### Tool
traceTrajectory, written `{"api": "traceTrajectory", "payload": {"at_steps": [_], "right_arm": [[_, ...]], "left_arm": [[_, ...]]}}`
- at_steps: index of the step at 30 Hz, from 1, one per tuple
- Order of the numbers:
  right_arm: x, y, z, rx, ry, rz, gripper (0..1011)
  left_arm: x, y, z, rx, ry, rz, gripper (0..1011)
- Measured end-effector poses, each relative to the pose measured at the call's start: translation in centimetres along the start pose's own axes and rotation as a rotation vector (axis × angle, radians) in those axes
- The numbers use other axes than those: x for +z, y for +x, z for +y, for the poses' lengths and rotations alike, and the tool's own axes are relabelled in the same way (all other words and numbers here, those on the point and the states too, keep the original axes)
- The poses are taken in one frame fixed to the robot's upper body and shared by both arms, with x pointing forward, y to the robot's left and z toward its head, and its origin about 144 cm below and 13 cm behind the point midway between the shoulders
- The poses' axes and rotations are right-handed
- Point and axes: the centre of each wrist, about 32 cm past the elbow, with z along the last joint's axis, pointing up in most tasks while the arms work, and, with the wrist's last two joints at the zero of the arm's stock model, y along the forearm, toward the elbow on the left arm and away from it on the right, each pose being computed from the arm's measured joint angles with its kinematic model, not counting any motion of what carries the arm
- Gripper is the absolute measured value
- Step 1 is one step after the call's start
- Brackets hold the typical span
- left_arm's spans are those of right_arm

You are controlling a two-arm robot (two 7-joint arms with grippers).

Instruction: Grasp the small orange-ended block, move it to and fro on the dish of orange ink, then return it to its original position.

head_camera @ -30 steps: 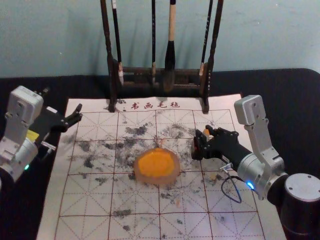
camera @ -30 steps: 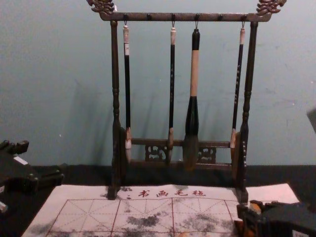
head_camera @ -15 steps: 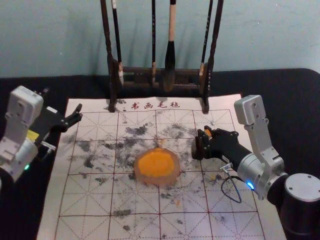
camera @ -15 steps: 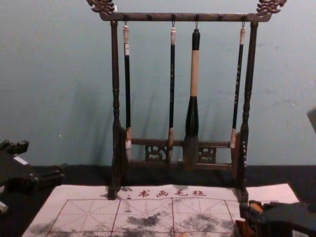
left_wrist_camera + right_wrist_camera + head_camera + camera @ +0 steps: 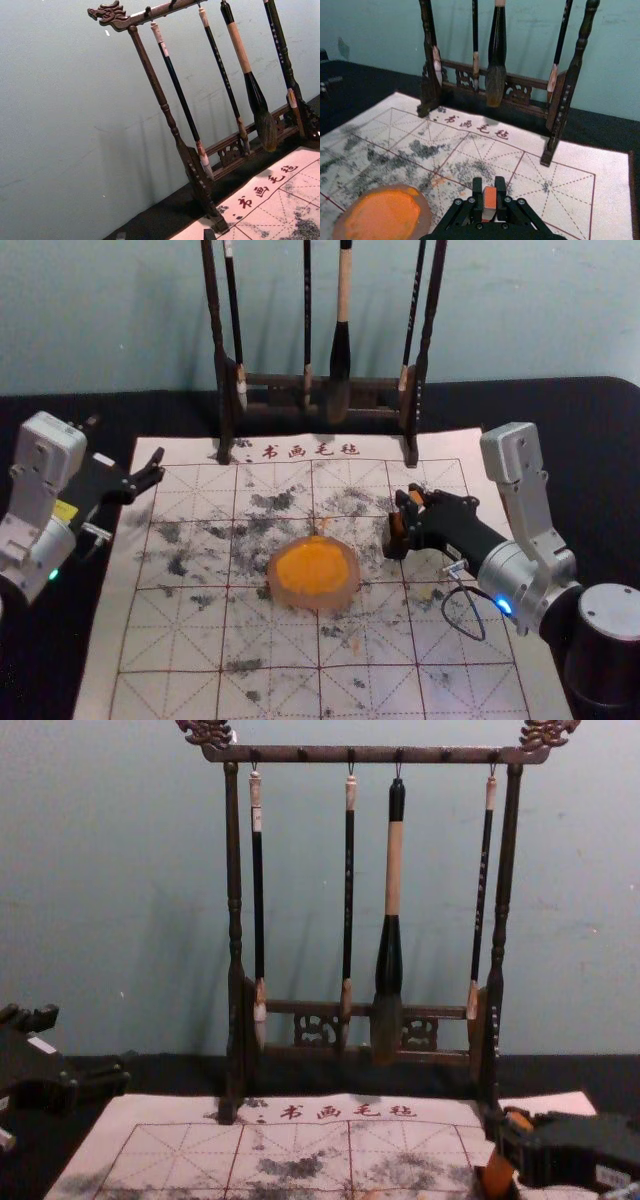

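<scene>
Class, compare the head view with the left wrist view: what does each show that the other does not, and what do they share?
Head view: the round dish of orange ink, and the right end effector clamping the small orange-ended block beside it.

Left wrist view: the carved dragon head and the top bar.

Both: the dark wooden rack, its four hanging brushes, the whitish mat with red grid lines and the left end effector.
</scene>
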Motion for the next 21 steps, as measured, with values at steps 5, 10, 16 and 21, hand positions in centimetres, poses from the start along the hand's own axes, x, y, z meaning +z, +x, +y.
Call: {"api": "traceTrajectory", "payload": {"at_steps": [5, 10, 16, 21], "right_arm": [[1.0, 0.2, -0.3, 0.018, 0.017, 0.013, 131], [2.3, 0.7, -0.8, 0.032, 0.034, 0.005, 131], [3.9, 1.6, -1.3, 0.058, 0.072, -0.021, 131], [5.3, 3.0, -1.1, 0.131, 0.120, -0.087, 131]], "left_arm": [[0.0, 0.0, 0.0, 0.000, 0.000, 0.000, 1001], [0.0, 0.0, 0.0, 0.000, 0.000, 0.000, 1001], [0.0, 0.0, 0.0, 0.000, 0.000, 0.000, 1001], [0.0, 0.0, 0.0, 0.000, 0.000, 0.000, 1001]]}}
